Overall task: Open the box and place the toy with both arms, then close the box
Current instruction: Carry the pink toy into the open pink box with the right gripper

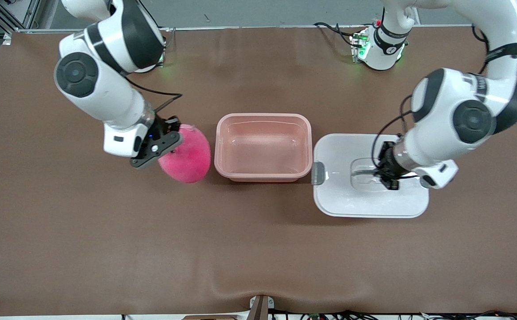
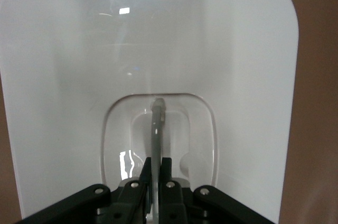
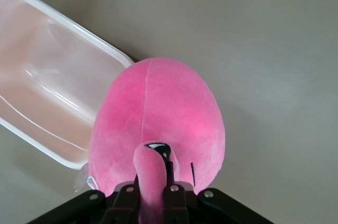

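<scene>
The translucent pink box [image 1: 263, 146] stands open at the table's middle; part of it shows in the right wrist view [image 3: 47, 97]. Its white lid [image 1: 343, 195] is held in the air beside it toward the left arm's end, grey clip [image 1: 317, 173] facing the box. My left gripper [image 1: 385, 175] is shut on the lid's clear handle [image 2: 156, 129]; the lid [image 2: 68, 76] fills the left wrist view. My right gripper [image 1: 165, 142] is shut on an ear [image 3: 150, 174] of the bright pink toy [image 1: 187, 153], beside the box toward the right arm's end. The toy [image 3: 158, 113] shows in the right wrist view.
The brown table [image 1: 152, 249] spreads wide around the box. The arm bases [image 1: 380, 49] stand along the edge farthest from the front camera. A small bracket [image 1: 260, 306] sits at the nearest edge.
</scene>
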You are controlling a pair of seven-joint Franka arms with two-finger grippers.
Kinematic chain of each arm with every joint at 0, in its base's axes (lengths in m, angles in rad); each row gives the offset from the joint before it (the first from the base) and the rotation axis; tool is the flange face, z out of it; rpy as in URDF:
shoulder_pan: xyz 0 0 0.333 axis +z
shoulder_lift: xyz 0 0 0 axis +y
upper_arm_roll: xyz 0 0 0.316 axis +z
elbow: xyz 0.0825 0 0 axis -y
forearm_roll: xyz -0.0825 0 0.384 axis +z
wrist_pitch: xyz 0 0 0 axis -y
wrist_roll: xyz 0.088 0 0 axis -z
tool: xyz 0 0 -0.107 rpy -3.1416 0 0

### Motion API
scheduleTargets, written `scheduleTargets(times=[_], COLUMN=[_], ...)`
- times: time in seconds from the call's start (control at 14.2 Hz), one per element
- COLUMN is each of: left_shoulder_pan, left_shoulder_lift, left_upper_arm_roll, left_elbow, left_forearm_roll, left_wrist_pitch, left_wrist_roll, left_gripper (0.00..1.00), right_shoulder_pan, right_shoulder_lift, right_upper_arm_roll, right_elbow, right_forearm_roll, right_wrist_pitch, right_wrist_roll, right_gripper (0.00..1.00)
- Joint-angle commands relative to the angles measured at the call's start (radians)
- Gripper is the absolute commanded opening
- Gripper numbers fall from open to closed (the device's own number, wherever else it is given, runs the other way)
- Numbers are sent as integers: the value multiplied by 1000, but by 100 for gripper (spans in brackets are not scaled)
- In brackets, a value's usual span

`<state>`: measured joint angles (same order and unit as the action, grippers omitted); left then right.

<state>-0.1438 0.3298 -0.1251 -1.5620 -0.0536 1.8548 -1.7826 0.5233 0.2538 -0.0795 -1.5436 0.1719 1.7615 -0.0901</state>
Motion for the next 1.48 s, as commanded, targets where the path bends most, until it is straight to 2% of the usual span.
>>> scheduleTargets(times=[0.0,0.21,0.49,1.41], left_shoulder_pan=[70,96,104,101], left_shoulder_lift=[-69,-83,-83,-74], left_upper_arm_roll=[-14,-13,-11,-15], left_elbow=[-38,-39,-36,-38], left_forearm_roll=[-25,-38,-26,-26], left_wrist_pitch=[-32,-58,-75,-57], left_wrist_roll=[34,94,115,132], left_gripper=[0,0,0,0], right_shoulder_pan=[55,95,118,155], right_shoulder_lift=[71,108,134,252], right_upper_arm_roll=[-11,-11,-11,-13], right_elbow=[105,155,157,155], right_forearm_roll=[88,204,264,265], right_wrist_pitch=[-31,-27,-19,33], right_wrist_roll=[191,370,542,586], right_gripper=[0,0,0,0])
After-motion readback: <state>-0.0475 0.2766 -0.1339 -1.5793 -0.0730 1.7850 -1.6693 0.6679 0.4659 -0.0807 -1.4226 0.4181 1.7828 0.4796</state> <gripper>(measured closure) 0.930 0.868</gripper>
